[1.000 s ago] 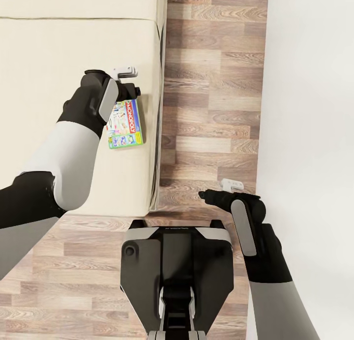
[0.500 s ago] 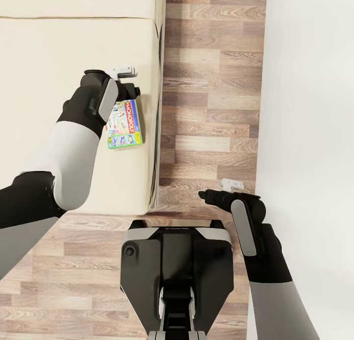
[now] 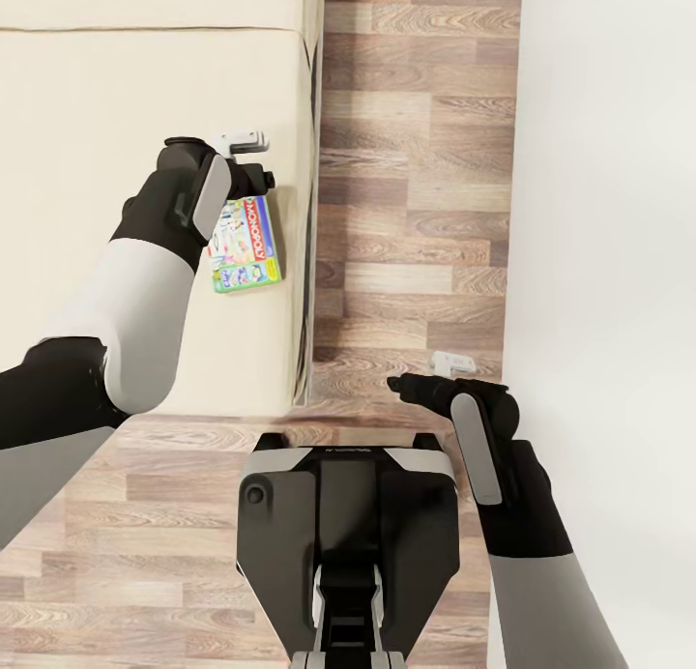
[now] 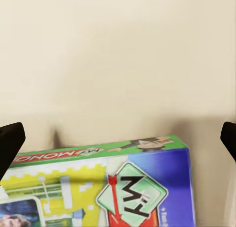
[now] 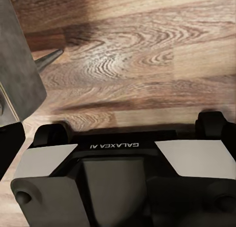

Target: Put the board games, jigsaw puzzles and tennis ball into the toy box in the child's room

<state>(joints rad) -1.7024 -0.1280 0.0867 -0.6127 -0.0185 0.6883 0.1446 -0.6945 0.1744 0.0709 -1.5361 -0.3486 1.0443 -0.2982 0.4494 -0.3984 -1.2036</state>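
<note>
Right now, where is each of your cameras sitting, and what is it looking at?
Head view: from the head, looking straight down at the bed, board game, wood floor; both arms, left gripper, right gripper and base show.
Left wrist view: on the left arm, looking down at the board game on the bed; dark fingertips at the edges.
Right wrist view: on the right arm, facing floor and the robot's base.
Head and left wrist views share the game.
</note>
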